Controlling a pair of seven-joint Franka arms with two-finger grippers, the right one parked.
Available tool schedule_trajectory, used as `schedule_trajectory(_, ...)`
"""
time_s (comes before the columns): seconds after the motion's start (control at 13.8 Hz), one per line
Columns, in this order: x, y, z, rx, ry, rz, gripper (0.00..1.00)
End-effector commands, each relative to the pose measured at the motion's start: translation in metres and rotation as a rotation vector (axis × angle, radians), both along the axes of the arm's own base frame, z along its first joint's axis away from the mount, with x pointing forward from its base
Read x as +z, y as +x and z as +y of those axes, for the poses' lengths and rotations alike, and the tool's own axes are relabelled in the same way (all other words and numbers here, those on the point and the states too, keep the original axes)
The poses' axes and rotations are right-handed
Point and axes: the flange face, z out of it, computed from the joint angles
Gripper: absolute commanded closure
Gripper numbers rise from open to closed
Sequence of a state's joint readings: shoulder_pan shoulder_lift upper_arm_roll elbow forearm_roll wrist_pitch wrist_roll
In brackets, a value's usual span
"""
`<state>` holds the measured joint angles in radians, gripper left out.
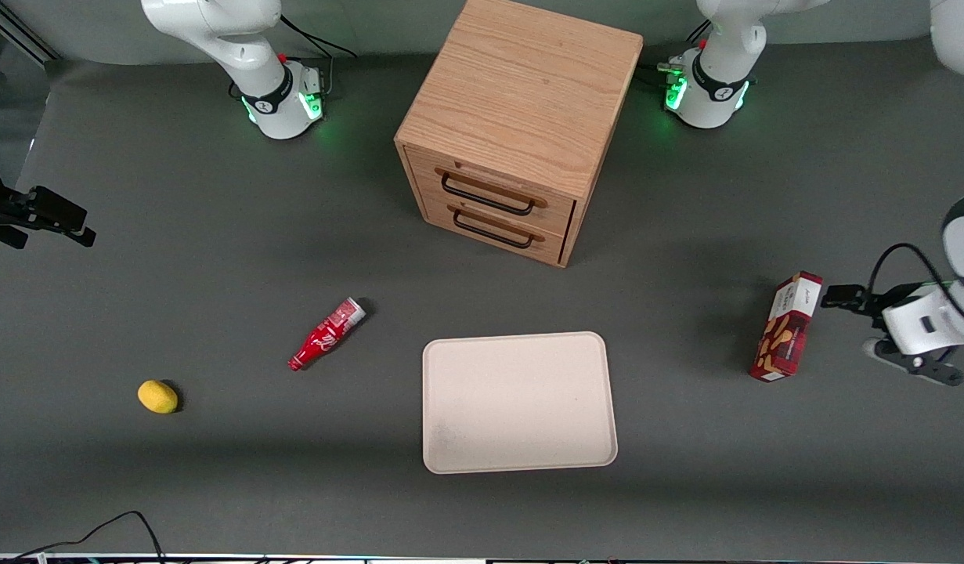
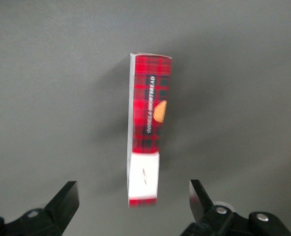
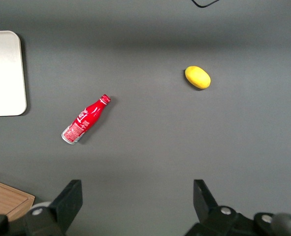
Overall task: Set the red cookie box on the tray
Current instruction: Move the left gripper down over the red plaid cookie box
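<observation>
- Fingers (image 2: 66, 199) of the left arm's gripper (image 2: 134, 200) stand spread wide, wider than the carton's slim side, and hold nothing.
- Ahead of the fingertips, roughly centred on the gap between them, stands the red cookie box (image 2: 147, 132); its white end panel is the end nearest the fingers, and no finger touches it.
- From the front camera, the red cookie box (image 1: 787, 327) rests on the worktop (image 1: 215, 258) toward the working arm's end, tilted a little, with the gripper (image 1: 830, 297) just beside its upper end.
- Well apart from the fingers, toward the parked arm's end, lies the tray (image 1: 518, 401), bare, flat on the worktop, nearer the front camera than the wooden drawer cabinet (image 1: 513, 125).
- Farther again from the fingers lie a small red bottle (image 1: 326, 334) and a yellow lemon-like fruit (image 1: 157, 395).
- Judging by this, the step in hand is the approach before the grasp; nothing is lifted.
- Next, the fingers likely need to advance until they straddle the carton's narrow sides, close, lift, and carry it to the tray.
</observation>
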<state>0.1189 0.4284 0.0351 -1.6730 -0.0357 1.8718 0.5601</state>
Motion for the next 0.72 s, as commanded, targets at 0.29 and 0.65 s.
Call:
schedule_trajectory(0.29, -0.075, -0.039, -0.008, 0.006, -0.013, -0.106, 0.00)
schedule_trajectory(0.65, -0.107, -0.042, -0.016, 0.039, -0.030, -0.136, 0.52)
